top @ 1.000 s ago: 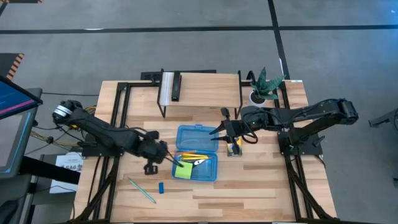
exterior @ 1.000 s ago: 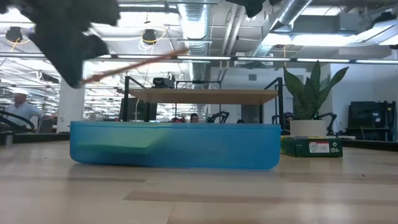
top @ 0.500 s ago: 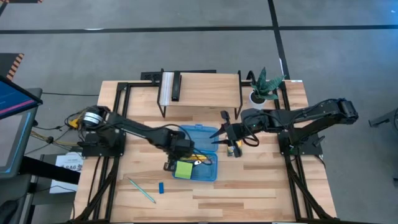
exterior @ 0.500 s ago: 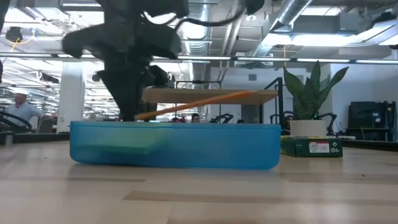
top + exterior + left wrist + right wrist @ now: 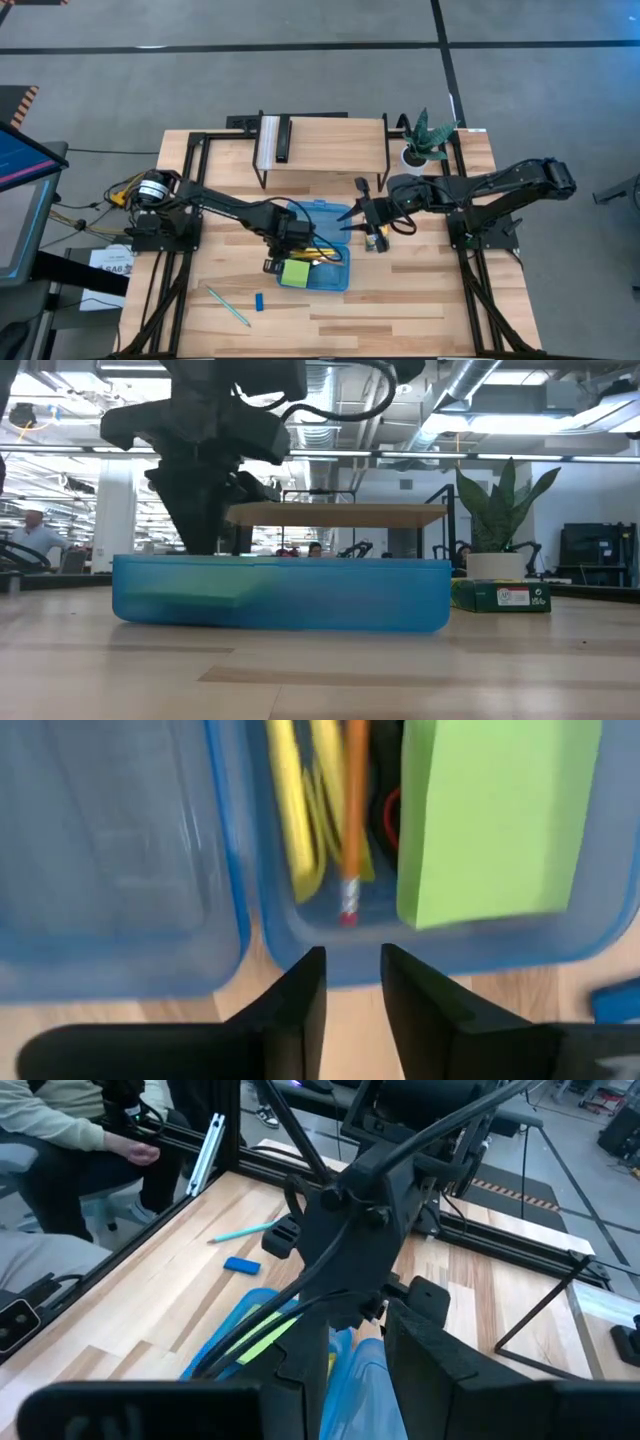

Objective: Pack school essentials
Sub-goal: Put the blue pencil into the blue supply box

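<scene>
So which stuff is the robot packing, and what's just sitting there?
Packing: sticky pad, pencils, pen, eraser, crayon box, all for the blue case.
Just sitting there: plant, wooden shelf.

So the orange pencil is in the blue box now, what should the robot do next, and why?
Probably lift the left gripper up out of the blue case and head for the light-blue pen or the small blue eraser. The orange pencil lies in the case beside the green sticky-note pad, clear of the open fingers, while pen and eraser sit outside on the table.
</scene>
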`<state>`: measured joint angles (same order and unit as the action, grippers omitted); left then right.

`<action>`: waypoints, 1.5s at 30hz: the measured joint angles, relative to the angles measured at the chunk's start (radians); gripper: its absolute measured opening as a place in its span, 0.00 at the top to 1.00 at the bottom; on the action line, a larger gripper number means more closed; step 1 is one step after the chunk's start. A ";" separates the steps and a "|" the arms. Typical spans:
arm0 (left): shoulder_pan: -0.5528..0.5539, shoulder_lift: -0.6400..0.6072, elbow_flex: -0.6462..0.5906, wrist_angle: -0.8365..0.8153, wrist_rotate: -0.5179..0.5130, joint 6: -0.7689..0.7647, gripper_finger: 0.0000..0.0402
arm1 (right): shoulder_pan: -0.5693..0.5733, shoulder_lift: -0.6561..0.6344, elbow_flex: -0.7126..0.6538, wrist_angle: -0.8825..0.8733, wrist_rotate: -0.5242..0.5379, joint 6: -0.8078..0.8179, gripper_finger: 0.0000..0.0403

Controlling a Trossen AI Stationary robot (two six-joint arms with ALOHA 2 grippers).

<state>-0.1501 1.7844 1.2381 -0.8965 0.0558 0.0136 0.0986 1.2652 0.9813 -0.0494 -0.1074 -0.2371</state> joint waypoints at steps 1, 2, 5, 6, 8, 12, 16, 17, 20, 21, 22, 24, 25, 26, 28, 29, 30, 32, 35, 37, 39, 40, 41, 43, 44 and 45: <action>0.000 -0.003 0.000 -0.014 0.000 -0.008 0.78 | 0.000 0.000 0.000 0.000 0.000 0.000 0.70; -0.003 -0.007 0.000 -0.036 0.000 -0.018 0.77 | 0.000 0.000 0.000 0.000 0.000 0.000 0.70; -0.020 -0.036 -0.001 -0.119 -0.003 -0.054 0.76 | 0.000 0.000 0.000 -0.004 0.000 0.000 0.70; -0.032 -0.054 -0.001 -0.149 -0.005 -0.071 0.76 | 0.000 0.000 0.000 -0.004 0.000 0.000 0.70; -0.068 -0.102 -0.020 -0.171 -0.022 -0.108 0.76 | 0.000 0.000 0.000 -0.006 0.000 0.000 0.70; -0.149 -0.232 -0.115 -0.176 -0.013 -0.225 0.78 | 0.000 0.000 0.000 -0.017 0.000 0.001 0.70; -0.248 -0.372 -0.231 -0.179 0.015 -0.408 0.78 | 0.000 0.000 0.000 -0.021 0.000 0.003 0.70; -0.276 -0.402 -0.259 -0.180 0.023 -0.453 0.78 | 0.000 0.000 0.000 -0.020 0.000 0.003 0.70; -0.375 -0.475 -0.331 -0.182 0.050 -0.542 0.78 | 0.000 0.000 0.000 -0.011 0.000 0.003 0.70; -0.410 -0.492 -0.355 -0.177 0.051 -0.549 0.78 | 0.000 0.000 0.000 -0.005 0.000 0.003 0.70; -0.444 -0.501 -0.376 -0.169 0.055 -0.551 0.78 | 0.000 0.000 0.000 0.002 0.000 0.003 0.70; -0.506 -0.503 -0.417 -0.130 0.071 -0.571 0.76 | 0.000 0.000 0.000 0.008 0.000 0.003 0.70; -0.533 -0.501 -0.434 -0.112 0.076 -0.592 0.75 | 0.000 0.000 0.000 0.008 0.000 0.003 0.70; -0.555 -0.495 -0.448 -0.100 0.087 -0.613 0.74 | 0.000 0.000 0.000 0.008 0.000 0.003 0.70; -0.593 -0.478 -0.471 -0.079 0.101 -0.650 0.72 | 0.000 0.000 0.000 0.006 0.000 0.002 0.70; -0.610 -0.473 -0.477 -0.076 0.102 -0.668 0.70 | 0.000 0.000 0.000 0.006 0.000 0.002 0.70; -0.627 -0.467 -0.481 -0.071 0.100 -0.680 0.69 | 0.000 0.000 0.000 0.006 0.000 0.002 0.70; -0.655 -0.456 -0.491 -0.044 0.094 -0.694 0.67 | 0.000 0.000 0.000 0.004 0.000 0.002 0.70; -0.693 -0.451 -0.500 -0.004 0.094 -0.735 0.65 | 0.000 0.000 0.000 -0.001 0.000 0.002 0.70; -0.718 -0.438 -0.505 0.010 0.091 -0.748 0.64 | 0.000 0.000 0.000 -0.002 0.000 0.002 0.70; -0.746 -0.423 -0.506 0.026 0.081 -0.742 0.64 | 0.000 0.000 0.000 -0.001 0.000 0.002 0.70; -0.758 -0.413 -0.505 0.031 0.068 -0.738 0.64 | 0.000 0.000 0.000 -0.002 0.000 0.002 0.70; -0.768 -0.400 -0.505 0.029 0.059 -0.734 0.63 | 0.000 0.000 0.000 -0.002 0.000 0.002 0.70; -0.781 -0.370 -0.505 0.025 0.049 -0.729 0.63 | 0.001 0.000 0.000 -0.002 0.000 0.002 0.70; -0.787 -0.354 -0.505 0.026 0.050 -0.727 0.63 | 0.001 0.000 0.000 -0.002 0.000 0.002 0.70; -0.795 -0.339 -0.505 0.024 0.051 -0.727 0.63 | 0.001 0.000 0.000 -0.002 0.000 0.002 0.70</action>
<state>-0.9451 1.4454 0.7326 -0.8723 0.1063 -0.7135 0.0994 1.2649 0.9813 -0.0514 -0.1074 -0.2352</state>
